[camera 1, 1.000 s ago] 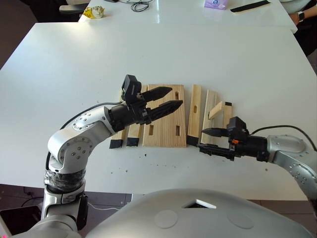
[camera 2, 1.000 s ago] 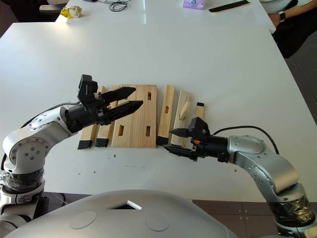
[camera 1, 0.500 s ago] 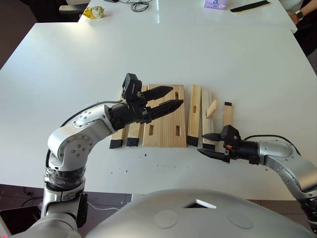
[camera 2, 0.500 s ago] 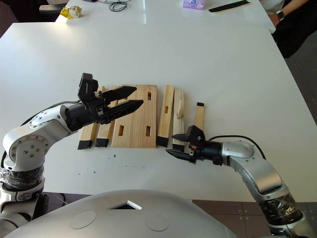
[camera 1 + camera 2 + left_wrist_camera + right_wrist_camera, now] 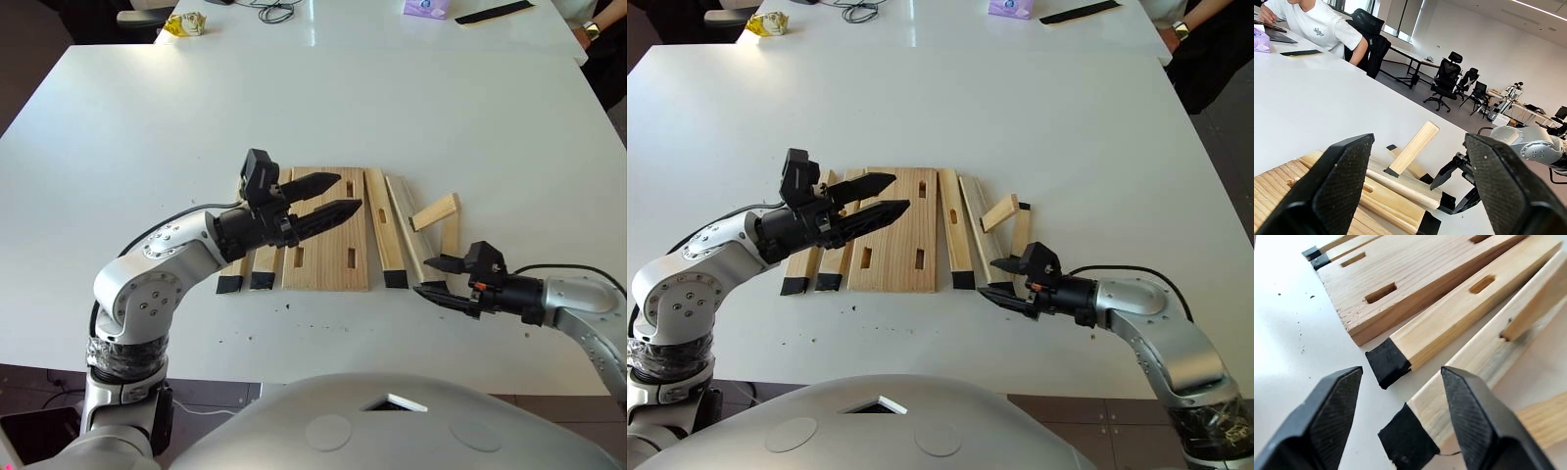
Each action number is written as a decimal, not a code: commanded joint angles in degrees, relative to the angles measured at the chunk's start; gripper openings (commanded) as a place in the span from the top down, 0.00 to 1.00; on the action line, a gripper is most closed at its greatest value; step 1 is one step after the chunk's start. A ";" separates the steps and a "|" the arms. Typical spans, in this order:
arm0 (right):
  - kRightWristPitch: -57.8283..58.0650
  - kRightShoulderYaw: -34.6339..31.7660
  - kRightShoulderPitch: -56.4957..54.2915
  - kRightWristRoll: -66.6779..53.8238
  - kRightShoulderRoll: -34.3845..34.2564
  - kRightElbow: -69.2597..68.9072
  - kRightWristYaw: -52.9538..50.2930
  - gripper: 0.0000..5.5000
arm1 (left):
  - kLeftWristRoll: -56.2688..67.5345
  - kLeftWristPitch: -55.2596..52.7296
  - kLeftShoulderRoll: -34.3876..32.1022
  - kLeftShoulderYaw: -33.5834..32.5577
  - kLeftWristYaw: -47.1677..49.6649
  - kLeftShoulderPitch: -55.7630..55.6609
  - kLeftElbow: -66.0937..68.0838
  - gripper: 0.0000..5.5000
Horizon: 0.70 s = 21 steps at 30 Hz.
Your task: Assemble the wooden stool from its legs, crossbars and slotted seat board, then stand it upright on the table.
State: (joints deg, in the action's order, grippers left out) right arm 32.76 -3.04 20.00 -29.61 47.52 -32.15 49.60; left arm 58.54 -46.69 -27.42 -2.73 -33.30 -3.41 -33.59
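The seat board (image 5: 323, 230) is laid flat near the middle of the table (image 5: 294, 108), slots up, with nothing fitted into it. Since a second ago the pieces to its right have been disturbed: the slotted leg (image 5: 381, 227) has been swung so that its black-capped end is set further right, the second leg (image 5: 409, 230) has been skewed the same way, and the short crossbar (image 5: 437, 211) has been turned to lie across the outer pieces. By the look of it they were pushed about rather than picked up, so no joint has been made and assembly is judged barely begun.

Pale wood is seen throughout, with black caps at the leg ends and dark slots cut through board and legs. Two more legs (image 5: 263, 262) are left beside the board's other edge.

The right gripper (image 5: 429, 276) has been drawn back to the right, its jaws spread and empty, with the second leg's capped end just before them; whether contact is kept cannot be settled. The left gripper (image 5: 345, 192) is held above the board, fingers parted and nothing between them.
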 commanded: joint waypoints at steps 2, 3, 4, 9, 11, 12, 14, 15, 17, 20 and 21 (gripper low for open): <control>6.41 -3.19 2.71 -1.84 -0.63 -9.07 -6.43 0.46 | 0.09 0.63 0.14 -0.70 1.81 1.32 -1.30 0.37; 8.09 -3.00 2.92 -2.10 -1.23 -10.42 -8.37 0.46 | 0.08 0.71 0.18 -0.70 1.95 1.48 -1.37 0.37; 10.03 -2.70 3.28 -2.23 -2.11 -11.78 -10.77 0.46 | 0.03 0.77 0.11 -0.63 1.91 1.54 -1.38 0.37; 20.90 -4.37 4.74 -4.04 -10.63 -16.39 -25.00 0.46 | 0.21 0.68 -0.47 -0.58 1.15 1.03 -0.48 0.37; 24.37 -5.22 3.69 -5.26 -12.30 -17.32 -28.08 0.46 | 0.27 0.90 -0.45 -1.15 1.93 2.29 -1.46 0.37; 26.05 -5.70 3.37 -5.84 -12.90 -18.10 -29.37 0.46 | 0.34 1.00 -0.43 -1.45 2.30 2.86 -1.90 0.37; 29.11 -6.48 3.04 -6.48 -14.01 -19.77 -31.63 0.46 | 0.47 1.11 -0.43 -1.86 2.76 3.58 -2.44 0.37; 30.54 -6.85 2.94 -6.95 -14.68 -20.38 -32.57 0.46 | 0.53 1.12 -0.43 -1.99 2.92 3.78 -2.59 0.37; 32.90 -6.86 2.80 -7.67 -15.79 -21.21 -34.18 0.46 | 0.62 1.12 -0.43 -2.13 3.05 4.16 -2.84 0.37; 35.22 -6.02 2.18 -7.72 -17.35 -21.33 -35.91 0.46 | 0.49 1.23 -0.35 -1.97 3.12 4.36 -2.93 0.37; 35.66 -5.70 2.01 -7.55 -17.74 -21.12 -36.34 0.46 | 0.50 1.24 -0.32 -1.91 3.19 4.28 -2.89 0.37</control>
State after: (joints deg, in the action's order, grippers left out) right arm 66.57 -9.20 22.94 -36.87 30.69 -53.01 14.53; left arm 58.76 -45.50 -27.30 -4.47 -30.89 0.84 -35.94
